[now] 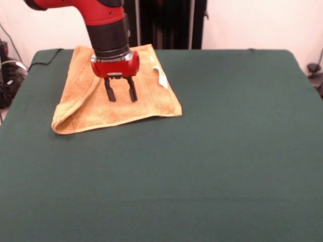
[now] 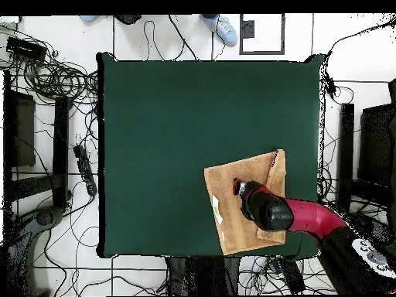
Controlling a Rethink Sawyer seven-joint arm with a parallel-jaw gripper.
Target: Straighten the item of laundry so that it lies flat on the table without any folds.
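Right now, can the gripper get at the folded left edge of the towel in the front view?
Probably yes. The gripper hangs open over the middle of the towel, and the doubled-over edge lies beside it with nothing on top. The table around that corner is bare, so the way looks free.

Seen from directly above, a golden-orange towel (image 2: 246,174) lies near one corner of the dark green table (image 2: 178,131), on the side closest to the robot's base. The red and black arm (image 2: 305,216) reaches in from the lower right, and its end effector (image 2: 241,188) sits over the middle of the towel; its fingers are hidden beneath the wrist. A small white tag (image 2: 217,210) shows along one towel edge. Cables (image 2: 58,73) sprawl across the white floor beside the table.
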